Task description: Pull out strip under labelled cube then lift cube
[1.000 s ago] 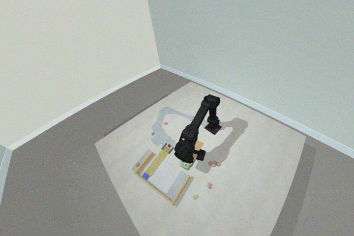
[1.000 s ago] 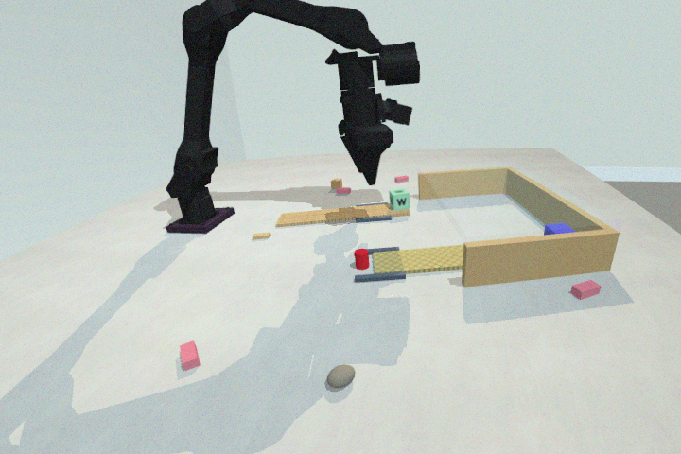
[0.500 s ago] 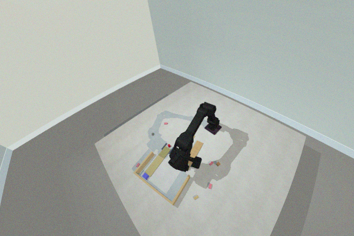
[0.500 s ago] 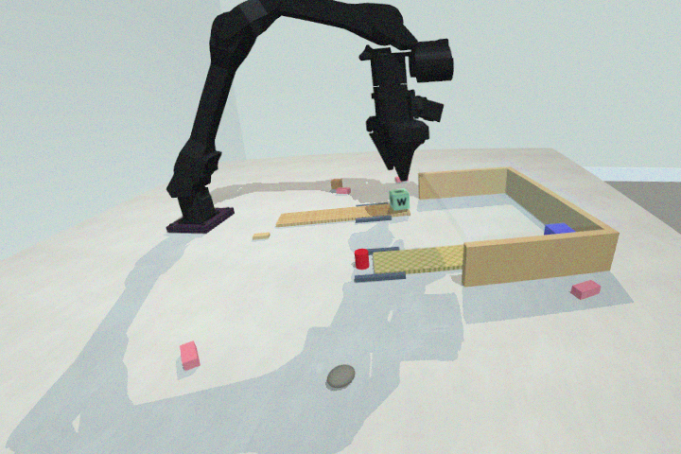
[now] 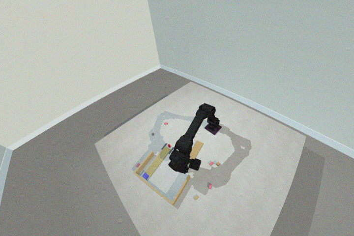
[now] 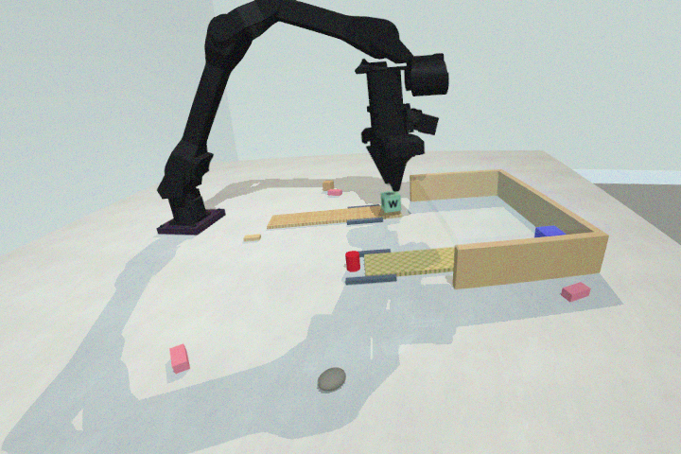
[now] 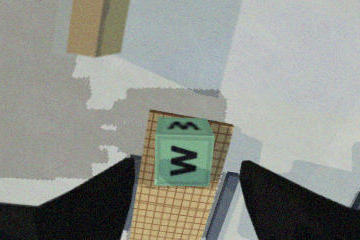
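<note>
The labelled cube (image 6: 388, 207) (image 7: 200, 150), green with a black W, rests near the far end of the orange-tan gridded strip (image 5: 196, 148) (image 6: 309, 218) (image 7: 170, 220). In the top view the arm hides nearly all of the cube. My gripper (image 6: 395, 189) (image 7: 188, 168) is open and empty, pointing down just above the cube. In the wrist view the cube shows between the two fingers, with a gap on each side. A yellow patterned strip (image 5: 158, 160) (image 6: 410, 261) lies apart. A blue block (image 5: 145, 175) (image 6: 549, 231) is at its far end, a red cylinder (image 5: 169, 145) (image 6: 352, 261) by its near end.
Dark rails (image 6: 364, 220) (image 7: 222, 207) flank the tan strip; more rails (image 6: 371, 280) flank the yellow one. A wooden wall (image 5: 180, 190) (image 6: 529, 261) (image 7: 83, 30) stands around the far area on three sides. Small pink blocks, tan blocks and a grey stone (image 5: 152, 133) (image 6: 331, 378) lie around.
</note>
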You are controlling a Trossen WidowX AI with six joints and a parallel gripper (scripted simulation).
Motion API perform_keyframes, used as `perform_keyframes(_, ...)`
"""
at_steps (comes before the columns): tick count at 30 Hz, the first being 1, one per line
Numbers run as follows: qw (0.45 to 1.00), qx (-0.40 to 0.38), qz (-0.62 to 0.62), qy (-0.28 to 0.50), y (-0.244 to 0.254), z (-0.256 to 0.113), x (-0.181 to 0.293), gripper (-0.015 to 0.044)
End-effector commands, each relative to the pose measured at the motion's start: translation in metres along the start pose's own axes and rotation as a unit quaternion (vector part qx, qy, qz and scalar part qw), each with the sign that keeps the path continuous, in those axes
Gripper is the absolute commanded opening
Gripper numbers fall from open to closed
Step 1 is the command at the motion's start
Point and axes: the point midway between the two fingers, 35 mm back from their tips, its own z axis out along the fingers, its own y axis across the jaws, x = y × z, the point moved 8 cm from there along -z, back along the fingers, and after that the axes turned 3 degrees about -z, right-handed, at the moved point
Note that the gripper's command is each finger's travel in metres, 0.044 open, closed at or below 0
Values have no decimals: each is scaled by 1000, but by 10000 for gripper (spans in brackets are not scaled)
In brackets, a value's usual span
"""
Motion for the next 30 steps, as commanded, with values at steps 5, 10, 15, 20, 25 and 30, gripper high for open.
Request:
perform_keyframes(5,1000,-2,2,6,1,17,1,250)
perform_keyframes(10,1000,-2,2,6,1,26,1,250)
perform_keyframes(15,1000,-2,2,6,1,34,2,250)
perform_keyframes(20,1000,-2,2,7,1,38,2,250)
perform_keyframes(25,1000,-2,2,7,1,38,2,250)
perform_keyframes(30,1000,-1,0,4,1,35,2,138)
